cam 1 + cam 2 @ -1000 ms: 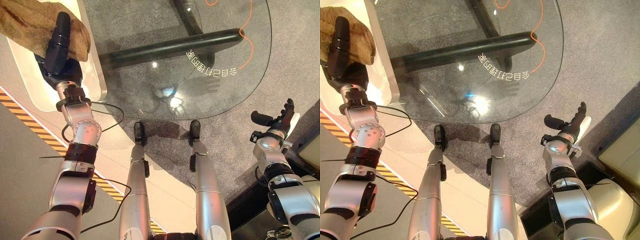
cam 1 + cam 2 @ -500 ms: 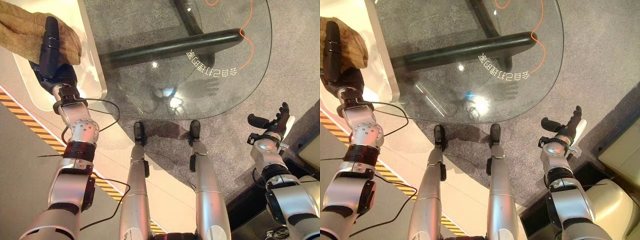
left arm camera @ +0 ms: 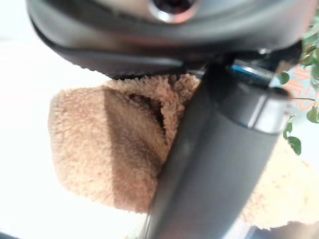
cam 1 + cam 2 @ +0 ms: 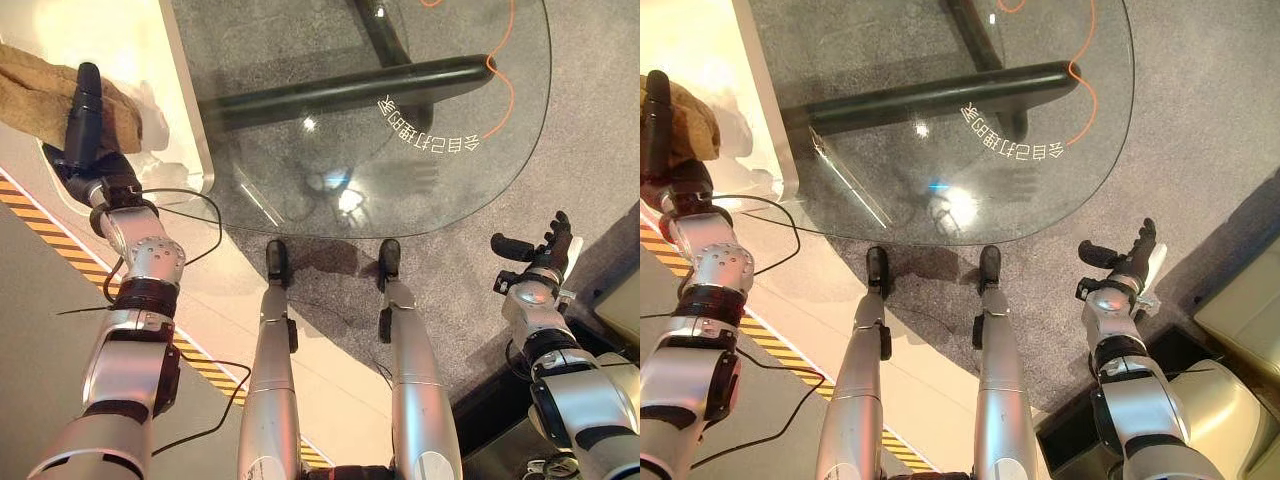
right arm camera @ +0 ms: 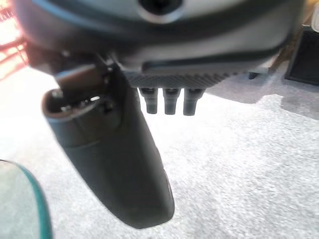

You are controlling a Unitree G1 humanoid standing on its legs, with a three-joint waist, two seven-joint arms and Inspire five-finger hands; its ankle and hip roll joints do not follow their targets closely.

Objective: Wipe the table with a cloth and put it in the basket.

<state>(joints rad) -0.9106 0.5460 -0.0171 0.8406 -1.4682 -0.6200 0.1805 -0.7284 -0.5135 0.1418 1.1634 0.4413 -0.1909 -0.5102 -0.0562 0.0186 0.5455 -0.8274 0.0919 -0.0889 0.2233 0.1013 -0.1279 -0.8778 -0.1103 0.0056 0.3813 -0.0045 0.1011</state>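
A brown fluffy cloth [image 4: 35, 95] is at the far left, over a white glossy surface [image 4: 110, 40]. My left hand [image 4: 85, 130] is shut on it: in the left wrist view the thumb [image 3: 214, 164] presses the cloth [image 3: 99, 149] against the palm. The cloth bulges out past the hand on both sides. My right hand [image 4: 545, 255] hangs open at the far right over grey carpet, its fingers straight and its thumb [image 5: 114, 164] spread, holding nothing.
A round glass table [image 4: 400, 170] with an orange edge line and a dark tubular frame [image 4: 340, 90] fills the middle. A yellow-black striped floor marking [image 4: 30, 205] runs along the lower left. A pale box [image 4: 1240, 310] stands at the right edge.
My left hand has carried the cloth further left, away from the glass table. The right hand has sunk slightly and stays open.
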